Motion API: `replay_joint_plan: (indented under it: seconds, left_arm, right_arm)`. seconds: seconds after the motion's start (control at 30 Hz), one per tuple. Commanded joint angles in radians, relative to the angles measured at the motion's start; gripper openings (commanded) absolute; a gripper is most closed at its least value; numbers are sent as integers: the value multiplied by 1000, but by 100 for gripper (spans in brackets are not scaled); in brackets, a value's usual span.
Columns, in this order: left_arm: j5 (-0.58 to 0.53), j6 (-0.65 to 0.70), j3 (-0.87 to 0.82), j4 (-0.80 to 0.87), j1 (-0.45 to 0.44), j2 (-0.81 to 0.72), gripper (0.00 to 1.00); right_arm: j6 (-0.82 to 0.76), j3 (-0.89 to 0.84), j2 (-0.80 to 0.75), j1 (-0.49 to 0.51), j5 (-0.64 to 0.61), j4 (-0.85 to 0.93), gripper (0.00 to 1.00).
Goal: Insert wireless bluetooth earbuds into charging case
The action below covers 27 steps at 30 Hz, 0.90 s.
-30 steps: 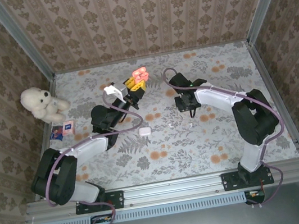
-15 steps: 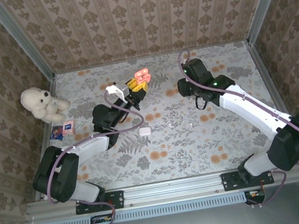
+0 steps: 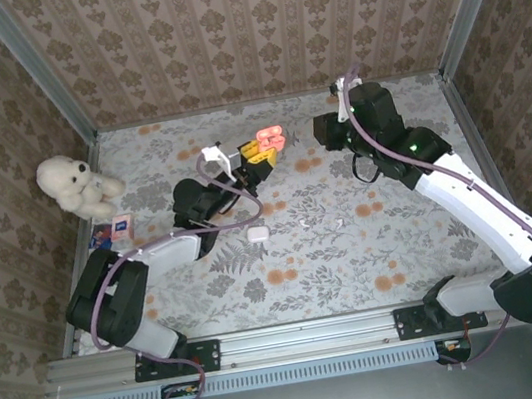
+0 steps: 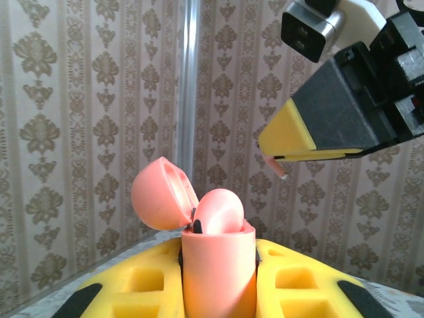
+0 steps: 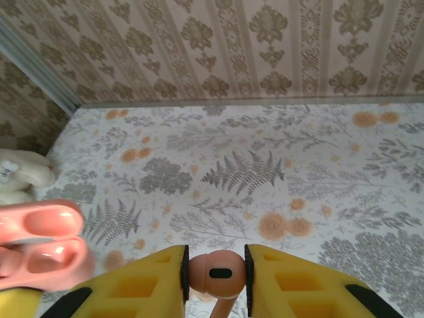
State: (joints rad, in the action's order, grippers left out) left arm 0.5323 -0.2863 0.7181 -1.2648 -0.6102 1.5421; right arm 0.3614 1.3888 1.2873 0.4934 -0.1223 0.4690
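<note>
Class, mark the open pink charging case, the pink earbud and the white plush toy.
pink charging case [image 4: 218,275]: left wrist view, front of its body.
pink earbud [image 5: 215,273]: right wrist view, its rounded head.
white plush toy [image 3: 64,176]: top external view, its head.

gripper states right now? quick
Left gripper: shut on the pink charging case, lid open.
Right gripper: shut on a pink earbud.
</note>
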Motion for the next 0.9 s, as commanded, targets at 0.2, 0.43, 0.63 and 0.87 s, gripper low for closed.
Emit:
replay_joint_plan:
  seconds: [0.2, 0.43, 0.63, 0.87]
  left_arm:
    - [97, -69, 96, -32, -25, 62, 0]
    - [180, -96, 152, -33, -38, 91, 0]
    - [225, -70, 179, -34, -53, 101, 0]
    - [203, 44, 173, -33, -72, 98, 0]
  right_arm:
    - [-26, -2, -60, 16, 103, -112, 29]
    - [-75, -75, -93, 27, 150, -204, 29]
    - [-90, -124, -129, 34, 174, -260, 29]
    - [-95, -148, -171, 37, 173, -277, 29]
